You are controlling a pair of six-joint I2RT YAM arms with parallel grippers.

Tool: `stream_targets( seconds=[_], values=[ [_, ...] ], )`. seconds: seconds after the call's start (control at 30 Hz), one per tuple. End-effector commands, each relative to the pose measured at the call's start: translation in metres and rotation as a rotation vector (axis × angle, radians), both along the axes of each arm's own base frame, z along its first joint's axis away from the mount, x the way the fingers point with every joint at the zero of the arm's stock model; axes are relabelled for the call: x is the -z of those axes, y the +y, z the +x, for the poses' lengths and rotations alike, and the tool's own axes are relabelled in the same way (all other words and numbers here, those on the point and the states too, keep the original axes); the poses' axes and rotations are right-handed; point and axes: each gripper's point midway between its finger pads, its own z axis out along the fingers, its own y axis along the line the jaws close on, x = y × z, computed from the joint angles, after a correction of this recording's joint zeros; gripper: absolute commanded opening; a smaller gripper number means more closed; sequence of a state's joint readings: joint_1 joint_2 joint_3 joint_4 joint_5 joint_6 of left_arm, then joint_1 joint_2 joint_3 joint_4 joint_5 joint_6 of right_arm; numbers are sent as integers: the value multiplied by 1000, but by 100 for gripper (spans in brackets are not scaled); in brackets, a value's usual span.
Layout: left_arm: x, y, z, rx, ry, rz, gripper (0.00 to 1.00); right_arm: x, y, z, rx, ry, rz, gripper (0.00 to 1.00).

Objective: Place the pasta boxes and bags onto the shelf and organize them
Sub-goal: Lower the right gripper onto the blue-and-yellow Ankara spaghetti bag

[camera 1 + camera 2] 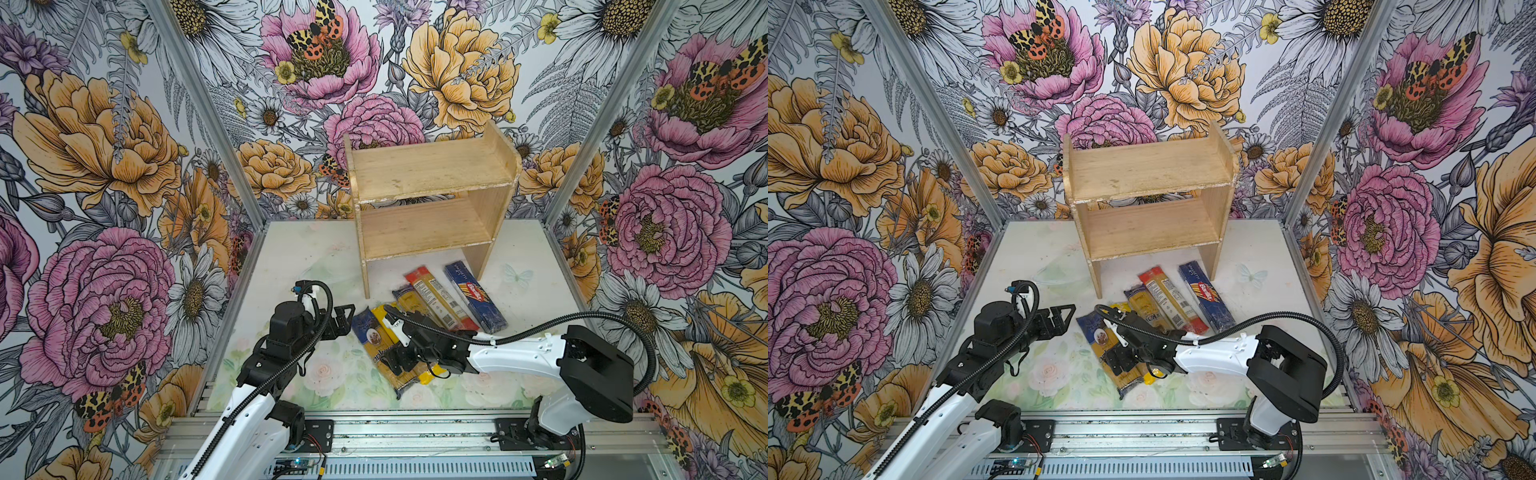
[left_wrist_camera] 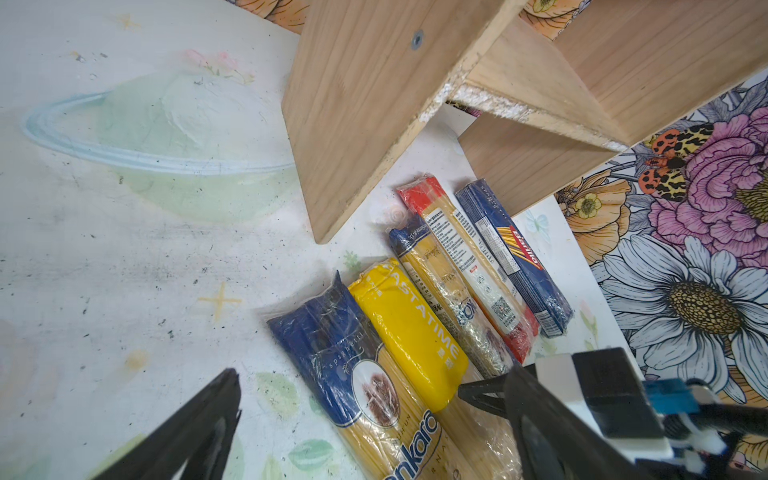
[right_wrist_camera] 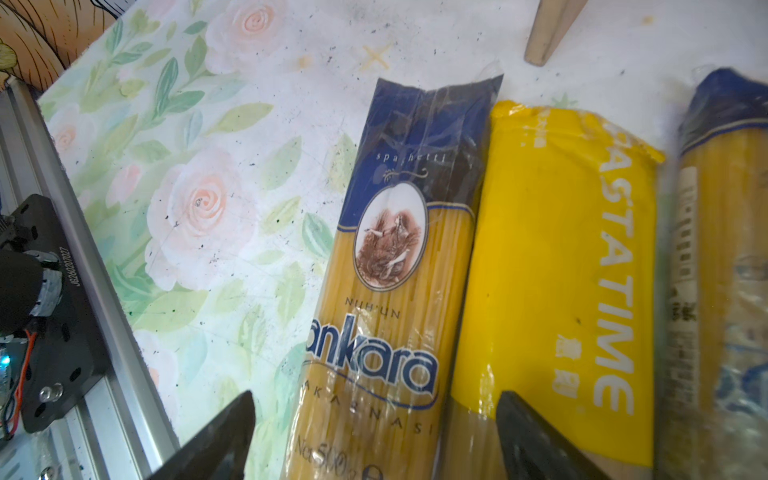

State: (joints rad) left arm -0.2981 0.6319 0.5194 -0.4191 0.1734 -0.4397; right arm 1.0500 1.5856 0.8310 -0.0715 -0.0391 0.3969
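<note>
**Progress:** 0 of 5 packs are on the shelf (image 1: pixel 428 170). Both of its tiers are bare in both top views. All 5 packs lie flat on the table (image 1: pixel 291 266) in front of the shelf, side by side in a slanted row:
- the "ankara" bag (image 3: pixel 390 291)
- the yellow-ended bag (image 3: pixel 552 270)
- the slimmer blue-ended bag (image 2: pixel 440 286)
- the red-ended pack (image 1: pixel 436 293)
- the "Barilla" pack (image 1: pixel 476 297)

Neighbours touch or nearly touch along their long sides.

**Grippers:** The right gripper (image 3: pixel 374 436) hangs over the near half of the "ankara" bag with its jaws spread wide. 1 finger stands over the table beside the bag, the other over the edge of the yellow-ended bag. It grips nothing. The left gripper (image 2: pixel 347 382) hovers just beside the far end of the same bag, jaws also spread and empty.

**Judgement:** The 1st pick appears to be lined up but is not yet made. All 5 placements, and the ordering on the 2 tiers, are left to do.

**Not readable:**
- In both top views the right gripper and its arm cover the middle parts of the "ankara" bag and the yellow-ended bag, and part of the slimmer blue-ended bag.
- The height of the right gripper above the "ankara" bag cannot be told, nor whether either finger touches plastic.
- The right wrist view cuts off the red-ended pack and the "Barilla" pack entirely.
</note>
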Motion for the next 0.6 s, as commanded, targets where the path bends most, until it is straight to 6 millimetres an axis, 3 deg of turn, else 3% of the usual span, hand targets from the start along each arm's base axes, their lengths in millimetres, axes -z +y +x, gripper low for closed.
stream_targets(
  seconds=[0.0, 0.33, 0.57],
  values=[
    [-10, 1, 0, -9, -5, -5, 99, -2, 10, 4, 32, -4, 1, 92],
    [-4, 5, 0, -20, 15, -10, 99, 17, 13, -14, 17, 42, -67, 92],
    [-1, 7, 0, -25, 27, -13, 99, 38, 1, -31, 15, 65, -143, 91]
  ],
)
